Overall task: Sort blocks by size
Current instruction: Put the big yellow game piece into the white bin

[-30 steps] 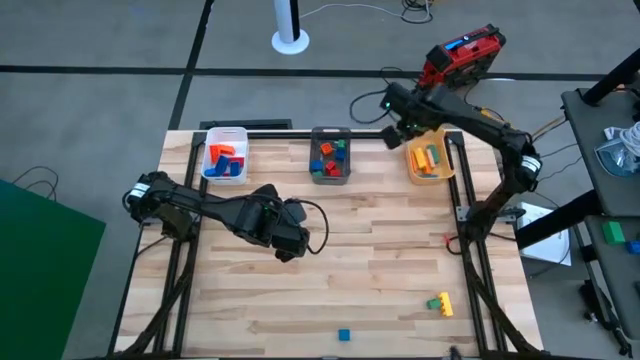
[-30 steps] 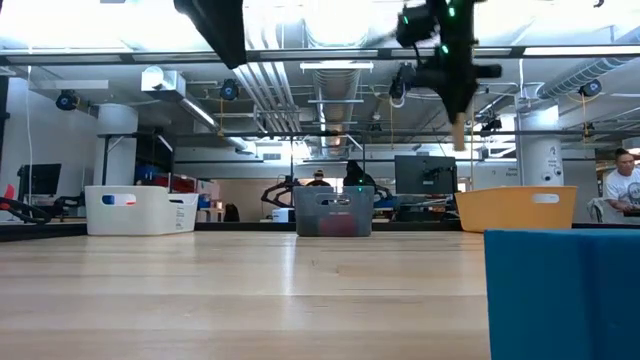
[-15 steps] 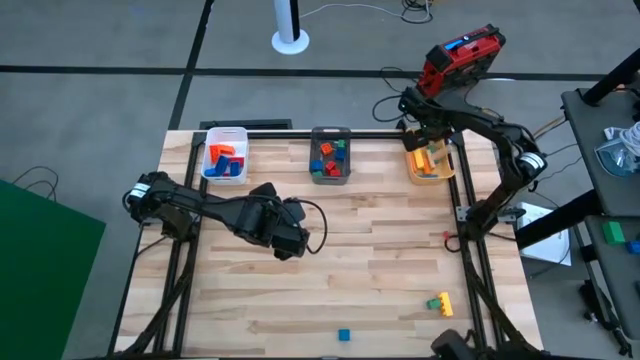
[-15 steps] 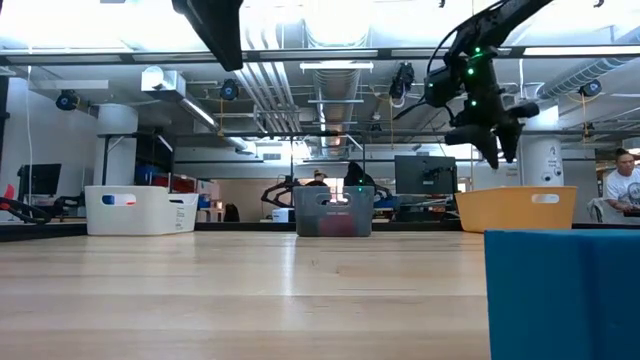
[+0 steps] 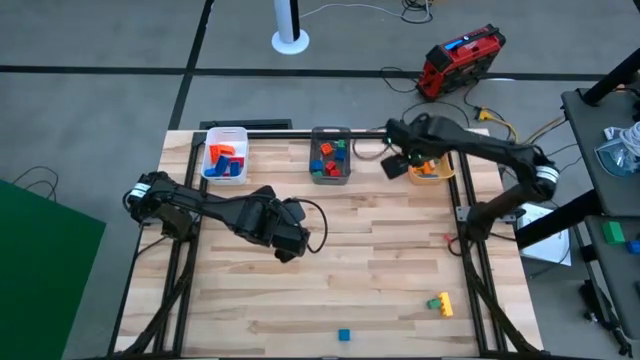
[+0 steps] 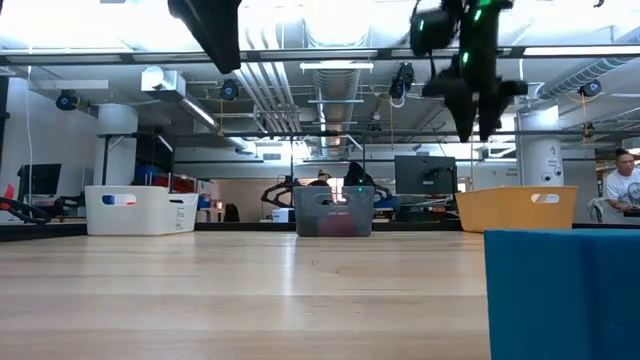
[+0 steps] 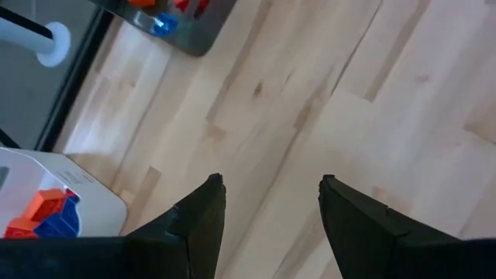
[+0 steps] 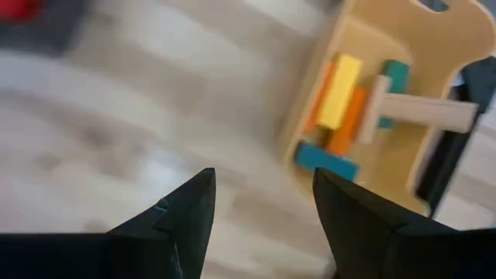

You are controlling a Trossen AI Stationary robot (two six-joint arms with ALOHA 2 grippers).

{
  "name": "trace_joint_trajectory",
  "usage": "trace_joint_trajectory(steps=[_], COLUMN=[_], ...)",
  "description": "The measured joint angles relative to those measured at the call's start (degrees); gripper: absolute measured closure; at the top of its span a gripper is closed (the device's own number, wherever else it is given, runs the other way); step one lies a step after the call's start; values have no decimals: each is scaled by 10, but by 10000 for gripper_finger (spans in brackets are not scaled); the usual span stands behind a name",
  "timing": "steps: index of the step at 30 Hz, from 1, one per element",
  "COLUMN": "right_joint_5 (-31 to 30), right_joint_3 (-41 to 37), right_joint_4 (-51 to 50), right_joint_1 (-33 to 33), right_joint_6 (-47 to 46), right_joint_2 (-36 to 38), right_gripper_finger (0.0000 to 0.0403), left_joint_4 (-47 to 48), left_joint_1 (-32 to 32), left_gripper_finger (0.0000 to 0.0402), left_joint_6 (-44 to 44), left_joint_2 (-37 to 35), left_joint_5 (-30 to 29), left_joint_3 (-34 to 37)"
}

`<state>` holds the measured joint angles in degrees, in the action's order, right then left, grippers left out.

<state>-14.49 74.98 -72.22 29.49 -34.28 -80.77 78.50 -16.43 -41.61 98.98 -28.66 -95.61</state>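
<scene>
Fingers: right gripper (image 8: 260,209) spread, nothing between them; left gripper (image 7: 271,209) likewise spread and empty.
Right gripper position: in the air just off the orange bin (image 5: 432,170), between it and the grey bin (image 5: 330,156), at about 1 o'clock on the table (image 5: 380,260).
Left gripper position: over bare boards left of centre, about 9 o'clock.
Right wrist view only: inside the orange bin lie long bars, one yellow (image 8: 338,91), an orange on each side of it, one plain wood (image 8: 422,111), two teal.
Left wrist view only: a corner of the white bin (image 7: 62,209) with orange and blue blocks.
Low view only: a blue block (image 6: 562,295) close to the lens; people far behind.
Bins: three, along the 12 o'clock edge, white at 11.
Loose blocks: three in the high view, a green (image 5: 434,301) and yellow (image 5: 446,305) touching at about 5 o'clock, the blue cube (image 5: 343,335) at 6.
</scene>
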Motion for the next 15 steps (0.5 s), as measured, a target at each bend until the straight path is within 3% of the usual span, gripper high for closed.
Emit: trace_joint_trajectory(steps=[9, 15], right_joint_5=[11, 15], right_joint_3=[-9, -22], right_joint_4=[-13, -46], right_joint_1=[-237, -378], right_joint_6=[-158, -292], right_joint_2=[94, 113], right_gripper_finger=[226, 279], left_joint_4=[-24, -63], left_joint_1=[0, 0], left_gripper_finger=[217, 217], left_joint_6=[-1, -1], left_joint_2=[0, 0], left_joint_5=[58, 78], left_joint_3=[0, 0])
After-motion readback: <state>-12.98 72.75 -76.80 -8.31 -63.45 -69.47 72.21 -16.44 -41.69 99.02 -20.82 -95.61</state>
